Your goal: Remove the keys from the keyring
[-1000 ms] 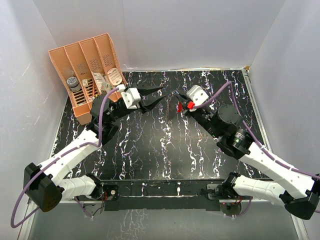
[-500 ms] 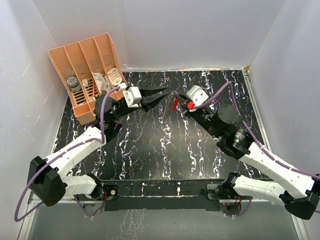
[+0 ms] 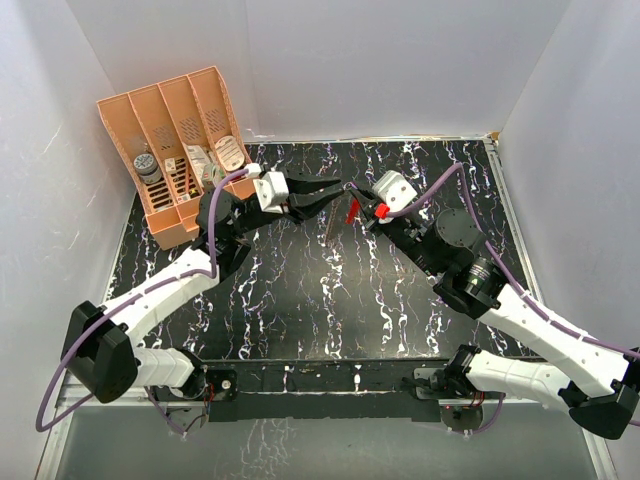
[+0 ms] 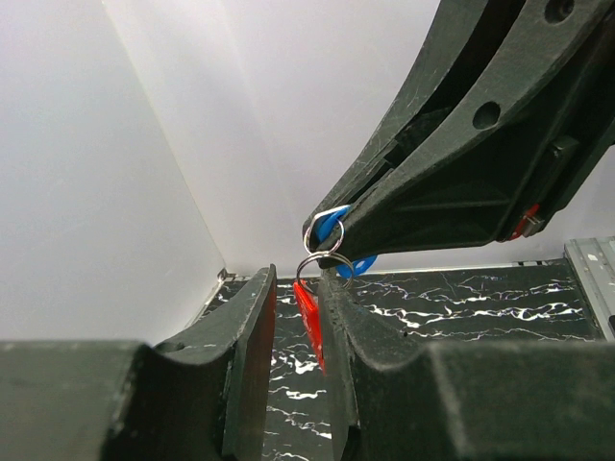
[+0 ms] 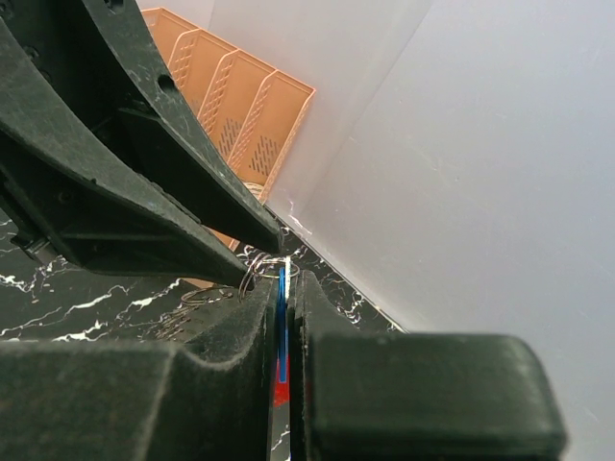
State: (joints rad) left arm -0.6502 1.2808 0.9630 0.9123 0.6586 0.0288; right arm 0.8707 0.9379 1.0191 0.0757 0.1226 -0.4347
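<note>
Both arms are stretched toward the middle of the far half of the surface (image 3: 300, 290), and the hands are met tip to tip above it. The left hand (image 3: 338, 189) is closed down narrow on the keyring (image 4: 307, 322), with the red fob hanging free beyond its fingers (image 4: 252, 336). The right hand (image 3: 353, 194) is shut on the keys (image 4: 332, 227): the blue heads are pinched at its tips, and thin silvery rings (image 4: 322, 261) are hung just below, touching the top of the fob. All of it is held off the surface. An orange slotted plastic organiser (image 3: 170, 140) is set at the far-left corner, well apart from the hands. The surface is glossy black with white veining. The fingers are matte black with a rough grain.
</note>
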